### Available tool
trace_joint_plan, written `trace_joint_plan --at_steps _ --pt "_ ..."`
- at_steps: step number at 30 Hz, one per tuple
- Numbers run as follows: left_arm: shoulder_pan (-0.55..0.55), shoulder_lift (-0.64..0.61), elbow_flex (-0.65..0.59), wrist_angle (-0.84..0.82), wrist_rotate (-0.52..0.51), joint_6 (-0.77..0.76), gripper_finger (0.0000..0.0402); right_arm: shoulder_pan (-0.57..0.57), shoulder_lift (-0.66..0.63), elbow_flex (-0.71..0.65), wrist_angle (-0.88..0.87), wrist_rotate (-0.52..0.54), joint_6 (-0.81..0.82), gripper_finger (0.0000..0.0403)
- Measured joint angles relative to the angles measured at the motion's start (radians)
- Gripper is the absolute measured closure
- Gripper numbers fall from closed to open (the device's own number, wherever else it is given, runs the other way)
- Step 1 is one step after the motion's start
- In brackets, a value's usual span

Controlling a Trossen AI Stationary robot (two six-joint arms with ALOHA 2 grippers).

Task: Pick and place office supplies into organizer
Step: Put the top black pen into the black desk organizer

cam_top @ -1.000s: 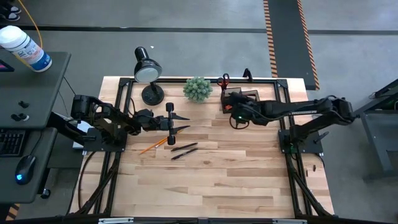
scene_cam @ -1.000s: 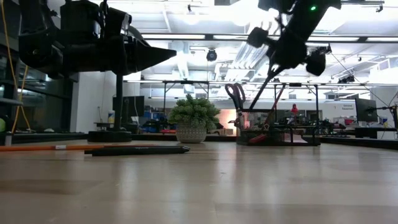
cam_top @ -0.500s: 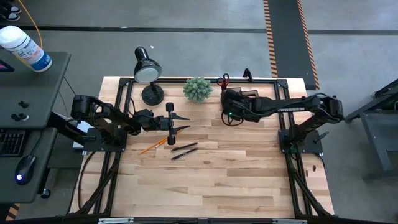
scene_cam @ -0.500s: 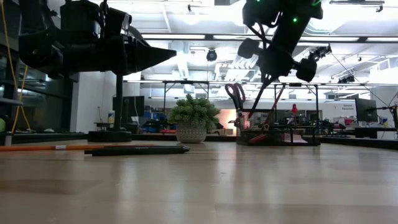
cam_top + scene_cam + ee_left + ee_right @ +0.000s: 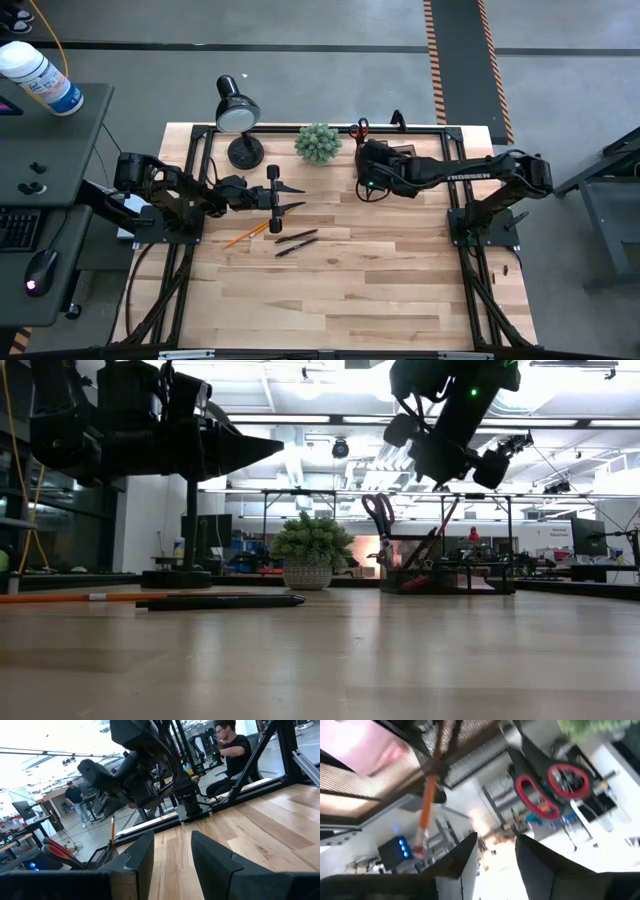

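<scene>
The black organizer stands at the table's far right. Red-handled scissors and an orange pencil stand upright in it. My right gripper hovers open just above it, holding nothing; in the low view this gripper hangs clear over the organizer. Two orange pencils and two black pens lie flat on the table left of centre. My left gripper waits open above them, nothing between its fingers.
A black desk lamp and a green plant ball stand along the far edge, left of the organizer. A black metal frame runs around the table. People are in the room beyond the table, seen in the left wrist view.
My right gripper has moved toward the table's left over the organizer, opened and let go of the long thin thing it held slanting down into the organizer. It now hangs at about the same height with nothing in it.
</scene>
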Motion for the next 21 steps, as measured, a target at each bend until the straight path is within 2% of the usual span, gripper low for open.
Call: trace_joint_plan --at_steps 7,11,15,18,21 --pt "0.000 0.000 0.000 -0.011 0.000 0.019 0.0284 0.138 0.000 0.000 0.084 0.004 0.106 0.0289" --pt "0.000 0.000 0.000 -0.012 0.000 0.019 0.0284 0.248 -0.001 0.000 0.158 -0.085 0.282 0.0291" --pt "0.000 0.000 0.000 -0.018 0.000 0.019 0.0284 0.347 -0.001 0.000 0.197 -0.290 0.631 0.0291" --pt "0.000 0.000 0.000 -0.018 0.000 0.019 0.0284 0.373 -0.001 -0.001 0.217 -0.534 0.879 0.0291" --pt "0.000 0.000 0.000 -0.018 0.000 0.019 0.0284 0.370 0.001 -0.010 0.302 -0.775 1.012 0.0291"
